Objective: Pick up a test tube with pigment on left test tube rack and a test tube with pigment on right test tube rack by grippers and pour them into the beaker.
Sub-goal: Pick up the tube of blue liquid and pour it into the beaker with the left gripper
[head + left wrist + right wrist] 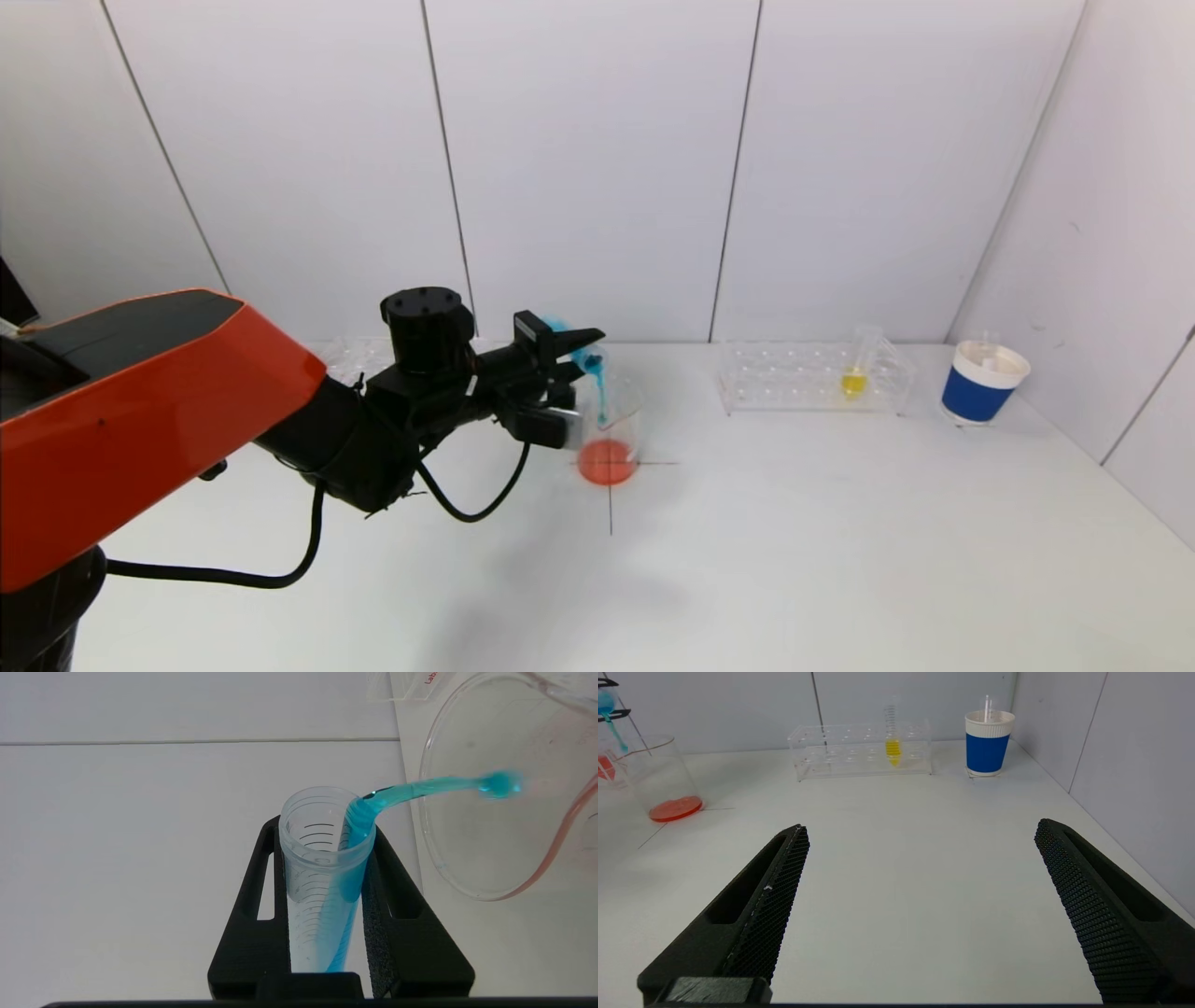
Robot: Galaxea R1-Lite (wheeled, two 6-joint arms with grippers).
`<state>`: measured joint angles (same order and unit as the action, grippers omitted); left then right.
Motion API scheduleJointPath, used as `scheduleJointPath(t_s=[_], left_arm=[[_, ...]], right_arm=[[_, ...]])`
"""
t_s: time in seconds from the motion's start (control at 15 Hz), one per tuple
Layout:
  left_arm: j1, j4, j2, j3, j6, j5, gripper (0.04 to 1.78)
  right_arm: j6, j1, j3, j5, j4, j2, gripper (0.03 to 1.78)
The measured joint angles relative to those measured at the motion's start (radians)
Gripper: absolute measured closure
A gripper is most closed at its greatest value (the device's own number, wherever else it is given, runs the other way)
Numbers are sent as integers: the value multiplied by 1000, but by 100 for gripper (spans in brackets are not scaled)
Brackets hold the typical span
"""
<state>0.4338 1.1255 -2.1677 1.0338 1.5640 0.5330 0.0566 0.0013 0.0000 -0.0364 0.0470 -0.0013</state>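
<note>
My left gripper [571,359] is shut on a clear graduated test tube [310,872], tipped over the rim of the glass beaker [627,411]. A stream of blue pigment [430,786] runs from the tube's mouth into the beaker [472,868], which holds a thin layer of orange-red liquid [607,462]. The left rack [355,355] lies behind my left arm, mostly hidden. The right rack [794,378] holds one upright tube with yellow pigment [853,381]. My right gripper [922,828] is open and empty, well above the bare table, out of the head view.
A blue and white paper cup [980,385] stands at the far right, beside the right rack. White walls close the back and the right side. The right wrist view also shows the beaker [658,772], the right rack [840,751] and the cup [987,742].
</note>
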Motion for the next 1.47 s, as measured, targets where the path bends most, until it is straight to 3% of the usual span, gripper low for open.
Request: scheduleJointPath(t_s=[1.47], left_arm=[[3, -135, 9, 15, 191, -49, 137]], right_arm=[[0, 0, 0, 0, 0, 0, 5]])
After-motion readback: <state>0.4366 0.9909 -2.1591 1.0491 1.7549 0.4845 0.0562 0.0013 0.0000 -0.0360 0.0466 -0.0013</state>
